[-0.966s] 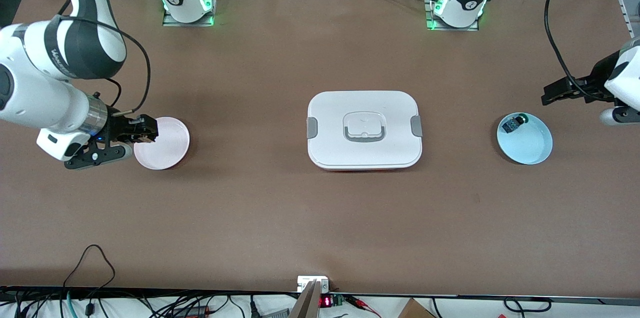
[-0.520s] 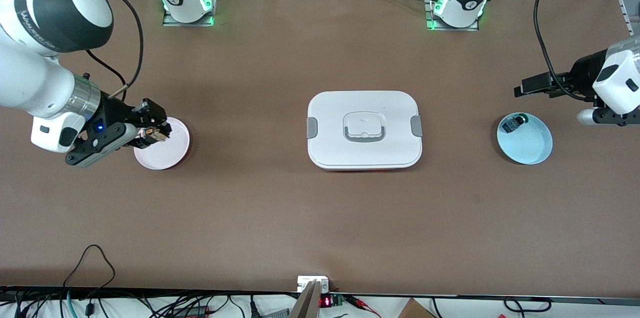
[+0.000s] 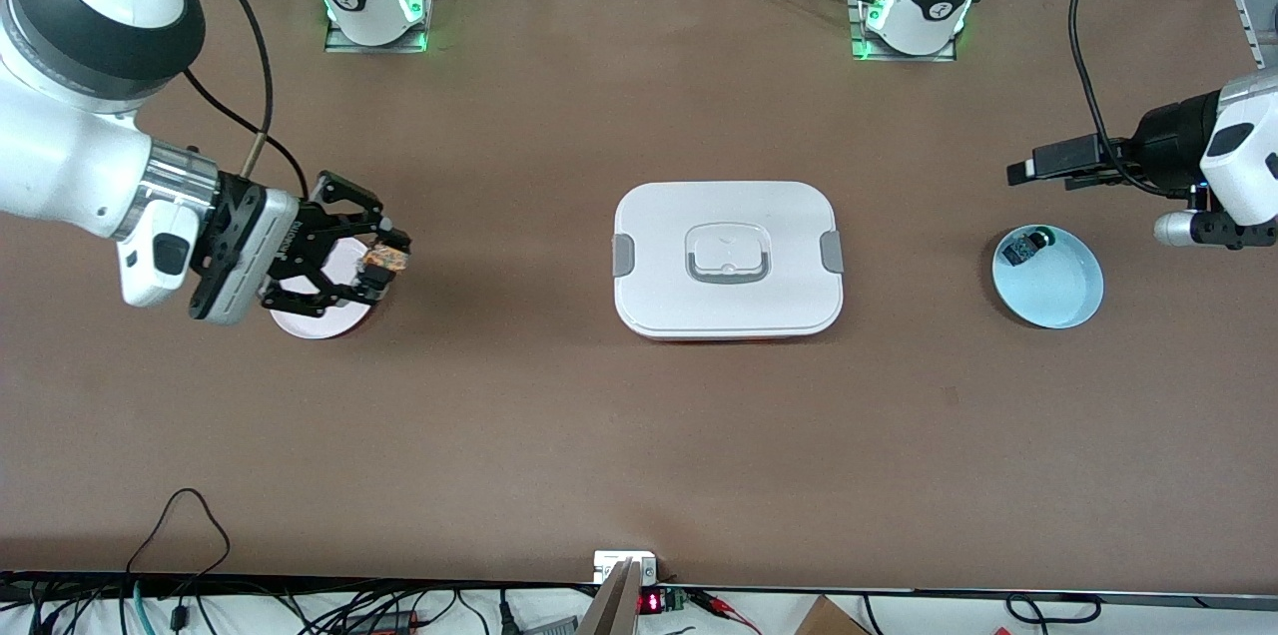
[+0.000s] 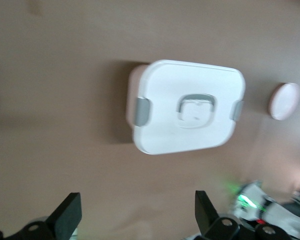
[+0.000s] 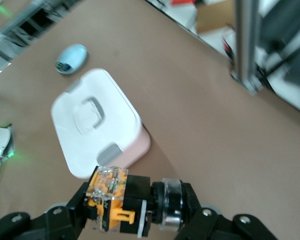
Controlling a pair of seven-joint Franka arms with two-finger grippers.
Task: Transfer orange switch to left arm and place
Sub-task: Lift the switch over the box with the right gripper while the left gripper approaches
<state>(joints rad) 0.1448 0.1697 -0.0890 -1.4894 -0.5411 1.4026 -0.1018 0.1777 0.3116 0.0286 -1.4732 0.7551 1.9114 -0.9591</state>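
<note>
The orange switch (image 3: 384, 263) is clamped in my right gripper (image 3: 387, 266), which is shut on it in the air over the rim of a pink plate (image 3: 305, 318). In the right wrist view the switch (image 5: 121, 199) lies crosswise between the fingers, its orange part at one pad and its round black end at the other. The white box (image 3: 727, 259) sits lidded at the table's middle, apart from both arms. My left gripper (image 3: 1020, 172) hangs open and empty over the table beside a blue plate (image 3: 1058, 291). Its fingers (image 4: 67, 216) stand wide apart, facing the box (image 4: 187, 107).
A small black-and-blue component with a green knob (image 3: 1024, 248) lies in the blue plate. The box (image 5: 95, 127) stands between the two plates. Bare brown table stretches from the box toward the front camera. Cables and a small device (image 3: 626, 567) line the table's near edge.
My right gripper has lifted off the pink plate with the switch, turned, and moved toward the box. My left gripper has shifted toward the box and levelled out, staying open.
</note>
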